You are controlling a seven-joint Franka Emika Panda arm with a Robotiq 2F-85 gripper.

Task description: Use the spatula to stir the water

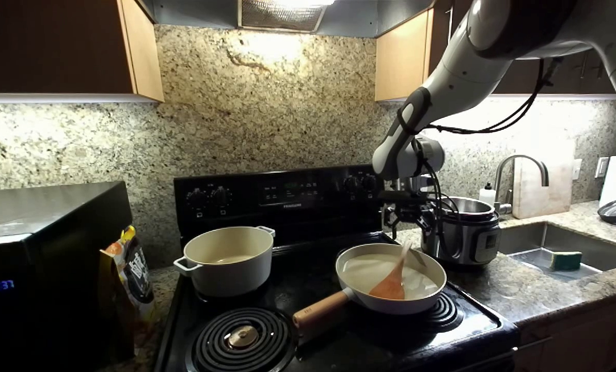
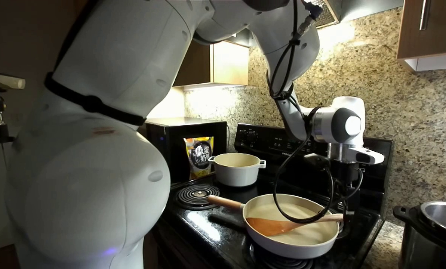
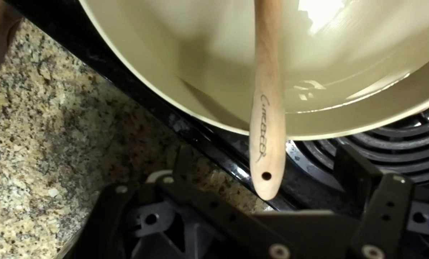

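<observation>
The wooden spatula leans in the round cream-white pan (image 1: 351, 295), its orange-brown blade (image 1: 389, 285) down in the pale water (image 1: 368, 272). In an exterior view the spatula (image 2: 269, 226) lies across the pan, and its handle goes over the rim. Seen from the wrist, the light handle end (image 3: 268, 144) with its small hole sticks out past the rim. My gripper (image 3: 269, 164) stands open, with a finger (image 3: 356, 172) well to each side of that handle end and gaps on both sides. How far below the fingertips the handle lies, I cannot tell.
The pan's thicker wooden handle (image 1: 322, 309) points toward the front left burner (image 1: 243, 336). A two-handled cream pot (image 1: 235, 276) stands behind it. A steel electric cooker (image 1: 462, 240) sits close beside the gripper, near the sink (image 1: 532, 237). A bag (image 2: 200, 157) leans by the microwave.
</observation>
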